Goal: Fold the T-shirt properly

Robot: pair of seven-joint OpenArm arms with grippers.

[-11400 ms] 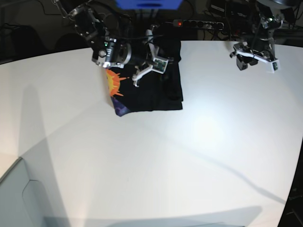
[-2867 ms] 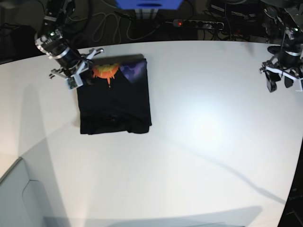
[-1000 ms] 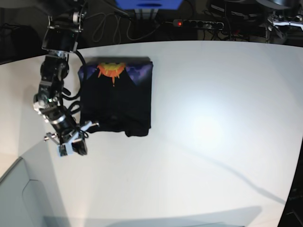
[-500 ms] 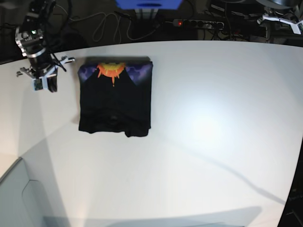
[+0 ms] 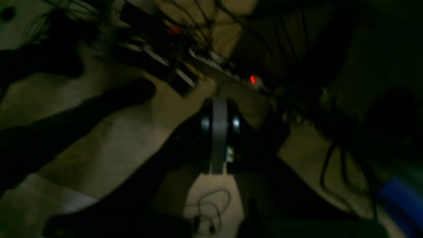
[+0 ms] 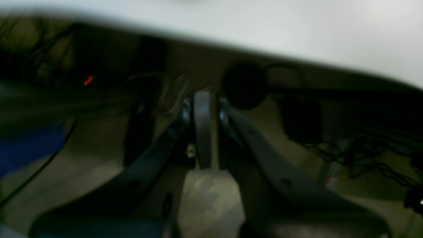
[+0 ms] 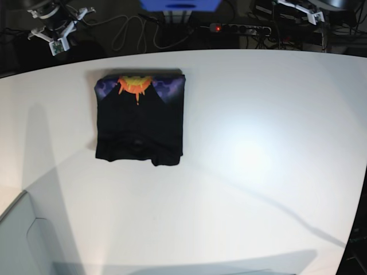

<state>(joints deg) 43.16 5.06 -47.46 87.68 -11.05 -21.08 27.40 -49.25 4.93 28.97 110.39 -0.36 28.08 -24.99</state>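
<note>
Both arms have withdrawn past the table's far edge; T-shirt lies folded.

Each claw has dark curved arms flanking one grey central strip with round fasteners.

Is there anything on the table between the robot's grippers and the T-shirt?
Nothing visible. The T-shirt lies folded on the bare white table. The right gripper and left gripper are both pulled back past the far edge.

No legible text, label, brand or number in any view
</note>
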